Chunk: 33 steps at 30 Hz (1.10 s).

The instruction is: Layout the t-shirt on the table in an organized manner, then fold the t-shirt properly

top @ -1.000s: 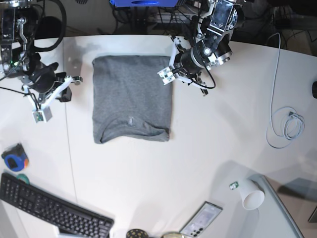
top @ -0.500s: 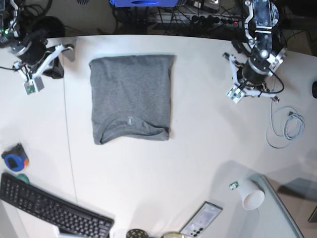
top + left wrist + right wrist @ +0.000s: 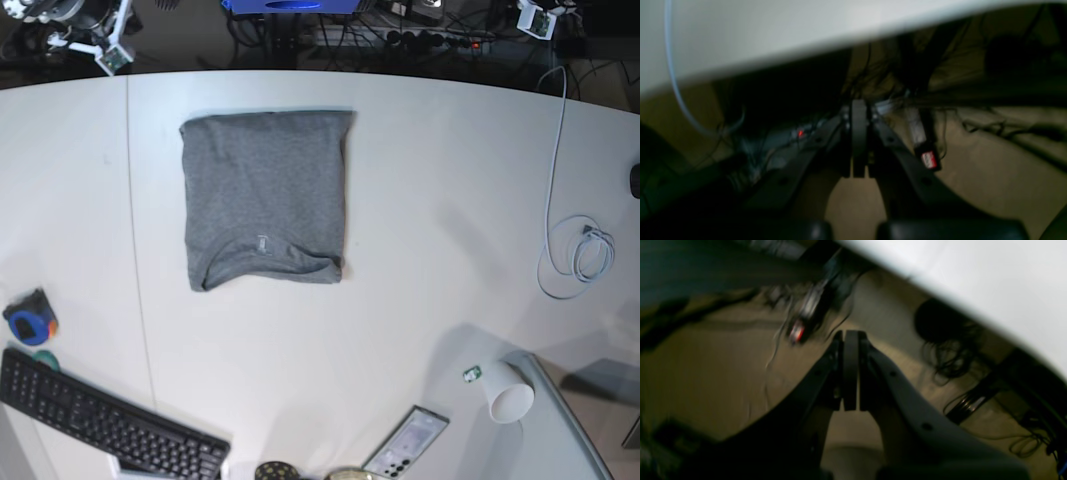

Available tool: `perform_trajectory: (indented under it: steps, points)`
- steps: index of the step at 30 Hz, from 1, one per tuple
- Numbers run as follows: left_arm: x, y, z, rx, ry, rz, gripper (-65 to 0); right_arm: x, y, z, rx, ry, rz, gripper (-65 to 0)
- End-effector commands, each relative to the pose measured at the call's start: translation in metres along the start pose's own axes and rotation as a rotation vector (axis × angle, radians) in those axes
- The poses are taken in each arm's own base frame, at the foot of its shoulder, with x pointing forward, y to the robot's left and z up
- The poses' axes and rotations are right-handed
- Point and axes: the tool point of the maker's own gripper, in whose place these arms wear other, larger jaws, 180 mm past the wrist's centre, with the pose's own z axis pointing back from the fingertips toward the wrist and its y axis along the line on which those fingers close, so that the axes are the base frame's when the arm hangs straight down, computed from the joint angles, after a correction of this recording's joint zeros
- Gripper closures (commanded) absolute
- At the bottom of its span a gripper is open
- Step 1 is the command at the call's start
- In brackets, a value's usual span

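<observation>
The grey t-shirt (image 3: 265, 195) lies folded into a neat rectangle on the white table (image 3: 430, 200), with its small neck label toward the near edge. Both arms are drawn back past the table's far edge. Only the tip of my right gripper (image 3: 111, 54) shows at the top left, and only the tip of my left gripper (image 3: 536, 18) at the top right. In the left wrist view my left gripper (image 3: 859, 113) is shut on nothing, over the dark floor beside the table (image 3: 756, 36). My right gripper (image 3: 850, 340) is likewise shut and empty, with the table (image 3: 990, 280) edge beside it.
A black keyboard (image 3: 100, 425) and a blue round object (image 3: 30, 320) sit at the near left. A tipped white cup (image 3: 510, 395) and a phone (image 3: 405, 445) lie at the near right. A white cable (image 3: 575, 250) coils at the right. Cables and a power strip lie under the far edge.
Both arms have pulled away from the t-shirt, back past the table's far edge. The t-shirt stays folded in place.
</observation>
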Motion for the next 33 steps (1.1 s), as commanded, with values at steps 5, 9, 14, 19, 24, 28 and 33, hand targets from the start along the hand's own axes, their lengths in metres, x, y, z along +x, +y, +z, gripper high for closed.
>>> perform_trajectory:
  steps: [5,9,14,19,24,28,33]
  points:
    - [-0.074,-0.023,-0.014,-0.05,0.085,0.073,0.0,-0.016,0.065,-0.022,0.172,0.084,0.012,0.0]
    - [-0.132,-0.058,-0.039,-0.191,0.196,0.099,0.0,-0.039,0.098,-0.061,0.249,0.182,-0.08,0.0]
    - [-0.166,-0.07,-0.071,-0.268,0.267,0.214,0.0,-0.068,0.119,-0.12,0.288,0.321,-0.25,0.0]
    - [-0.154,-0.076,-0.104,-0.309,0.291,0.259,0.0,-0.099,0.125,-0.173,0.268,0.316,-0.452,0.0]
    - [-0.14,-0.08,-0.129,-0.353,0.308,0.067,0.0,-0.098,0.081,-0.186,0.077,0.122,-0.551,0.0]
    - [-0.135,-0.067,-0.147,-0.279,0.319,-0.131,0.0,-0.097,0.046,-0.186,-0.064,0.068,-0.517,0.0]
    - [-0.126,-0.079,-0.157,-0.342,0.311,-0.256,0.0,-0.074,0.036,-0.188,-0.101,-0.016,-0.486,0.0]
